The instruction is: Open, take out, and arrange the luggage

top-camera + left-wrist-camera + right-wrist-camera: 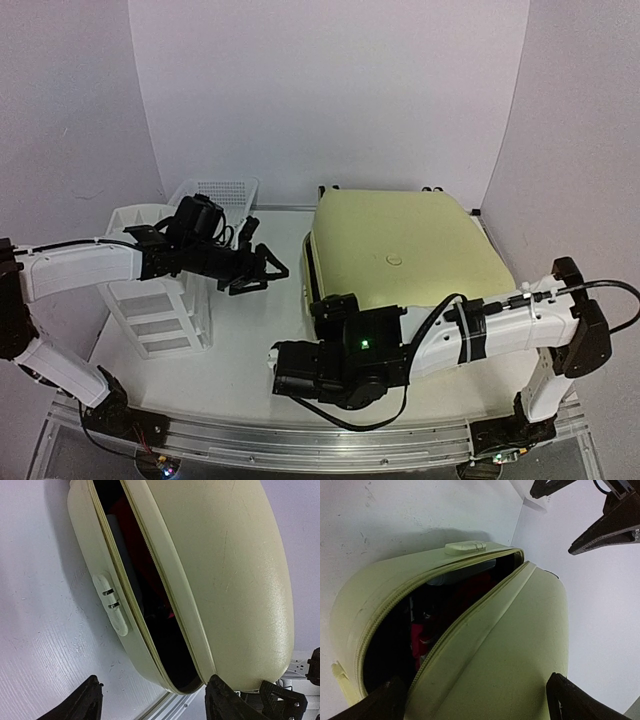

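Note:
The pale-yellow luggage (400, 250) lies flat on the right half of the table, its lid (505, 655) lifted a little along the unzipped seam. Through the gap (150, 600) I see red and black contents against a dark lining. A combination lock (112, 605) sits on the lower shell. My right gripper (335, 305) is open at the near-left corner and straddles the lid's edge, one finger (375, 705) at the gap and the other (575, 702) outside the shell. My left gripper (262, 270) hangs open to the left of the case, facing its side, with nothing held.
A white plastic drawer unit (160, 300) stands at the left under my left arm, with a white mesh basket (215, 195) behind it. A metal rail (300, 440) runs along the near table edge. White walls close off the back and sides.

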{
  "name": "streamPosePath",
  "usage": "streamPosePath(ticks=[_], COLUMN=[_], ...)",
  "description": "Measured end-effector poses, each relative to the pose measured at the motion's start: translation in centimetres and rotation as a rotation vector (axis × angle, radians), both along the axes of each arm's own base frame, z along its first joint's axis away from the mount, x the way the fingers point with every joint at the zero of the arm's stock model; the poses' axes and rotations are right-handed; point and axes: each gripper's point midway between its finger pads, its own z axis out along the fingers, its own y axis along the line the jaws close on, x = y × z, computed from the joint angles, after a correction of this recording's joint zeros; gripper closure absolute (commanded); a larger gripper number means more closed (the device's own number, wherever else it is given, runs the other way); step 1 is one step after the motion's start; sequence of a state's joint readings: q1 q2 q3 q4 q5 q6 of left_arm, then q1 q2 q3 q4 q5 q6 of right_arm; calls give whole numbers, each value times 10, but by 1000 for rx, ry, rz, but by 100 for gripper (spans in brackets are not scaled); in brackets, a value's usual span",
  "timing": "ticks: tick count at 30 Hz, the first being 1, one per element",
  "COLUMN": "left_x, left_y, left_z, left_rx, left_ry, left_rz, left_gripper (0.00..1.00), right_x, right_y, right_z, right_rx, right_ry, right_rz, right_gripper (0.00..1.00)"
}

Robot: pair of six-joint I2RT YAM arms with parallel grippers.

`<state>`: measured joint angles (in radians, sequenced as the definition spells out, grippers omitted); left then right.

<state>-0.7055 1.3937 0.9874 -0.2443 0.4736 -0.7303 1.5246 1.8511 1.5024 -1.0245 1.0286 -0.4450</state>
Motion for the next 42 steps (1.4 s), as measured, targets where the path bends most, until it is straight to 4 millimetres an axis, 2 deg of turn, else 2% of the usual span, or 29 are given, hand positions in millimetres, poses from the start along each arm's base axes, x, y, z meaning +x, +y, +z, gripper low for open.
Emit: streamPosePath(ticks=[6, 11, 14, 18, 24, 32, 38, 42], left_x=[0, 2, 2, 0, 5, 24, 28, 28], left_y=[-7, -18, -20, -32, -66, -92, -102, -103], left_z=[-2, -24, -34, -34, -30, -16, -10, -2], left_rx=[-50, -62, -42, -25, -25, -49, -32, -26], left_ry=[96, 227, 253, 217, 194, 151, 107, 81], left_rz=[29, 53, 76, 73, 37, 15, -24, -46], left_gripper=[44, 49, 43, 34, 34, 31, 27, 26], right_x=[4, 6, 10, 16, 24, 28, 31, 24], right_y=[0, -2, -5, -11, -19, -26, -32, -29], right_z=[2, 10, 21, 36, 53, 56, 61, 72], right_rx=[16, 47, 87, 140, 202, 234, 306, 468], right_ry=[-2, 2, 0, -3, -1, 5, 23, 154], right_rz=[-10, -17, -30, -49, -73, -83, -122, -173], right_gripper=[2, 2, 2, 2, 2, 2, 2, 2])
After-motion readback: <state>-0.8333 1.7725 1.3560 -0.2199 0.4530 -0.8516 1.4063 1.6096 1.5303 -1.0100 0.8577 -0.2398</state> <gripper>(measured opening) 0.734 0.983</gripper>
